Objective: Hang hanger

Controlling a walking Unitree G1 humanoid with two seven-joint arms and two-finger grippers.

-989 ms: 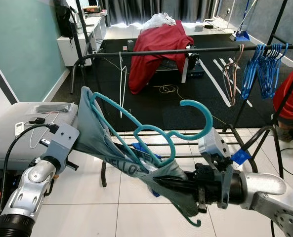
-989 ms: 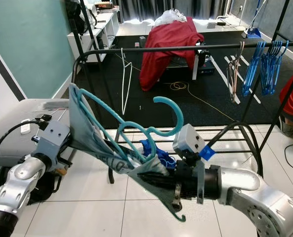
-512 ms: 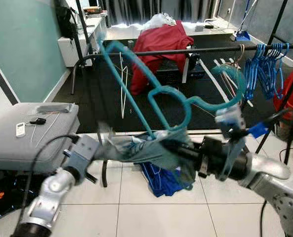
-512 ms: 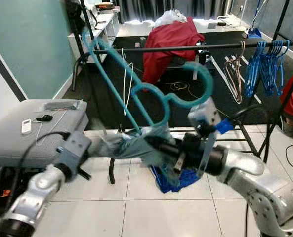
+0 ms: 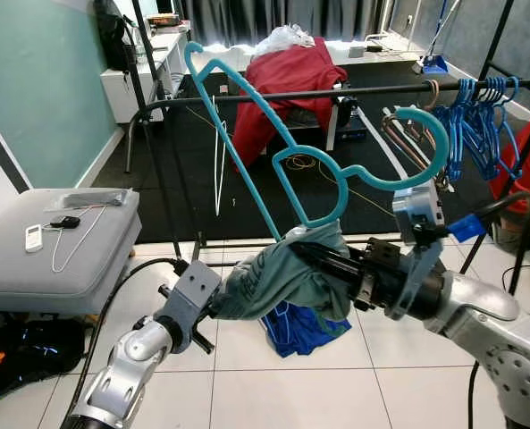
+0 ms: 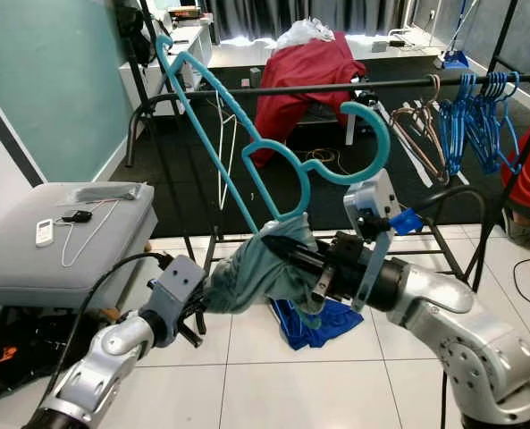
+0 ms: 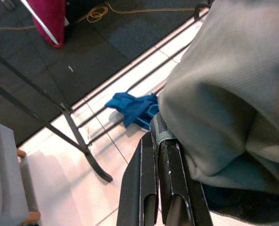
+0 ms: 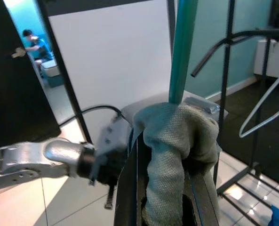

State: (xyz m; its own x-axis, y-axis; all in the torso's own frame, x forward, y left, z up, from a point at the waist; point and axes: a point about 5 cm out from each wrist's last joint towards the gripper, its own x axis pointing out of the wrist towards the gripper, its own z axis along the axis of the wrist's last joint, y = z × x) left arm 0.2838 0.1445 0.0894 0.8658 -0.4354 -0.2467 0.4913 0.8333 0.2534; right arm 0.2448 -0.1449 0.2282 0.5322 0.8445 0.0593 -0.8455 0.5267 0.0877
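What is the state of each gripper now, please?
Left gripper: closed on the grey shirt.
Right gripper: closed on the shirt and the teal hanger inside it.

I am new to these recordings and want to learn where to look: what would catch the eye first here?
First, the big teal hanger, tilted up in the middle of the scene, its hook near the black rail. Below it, a grey-green garment stretches between the right gripper and the left gripper, both shut on it. Behind the rail, a red cloth lies heaped over furniture.
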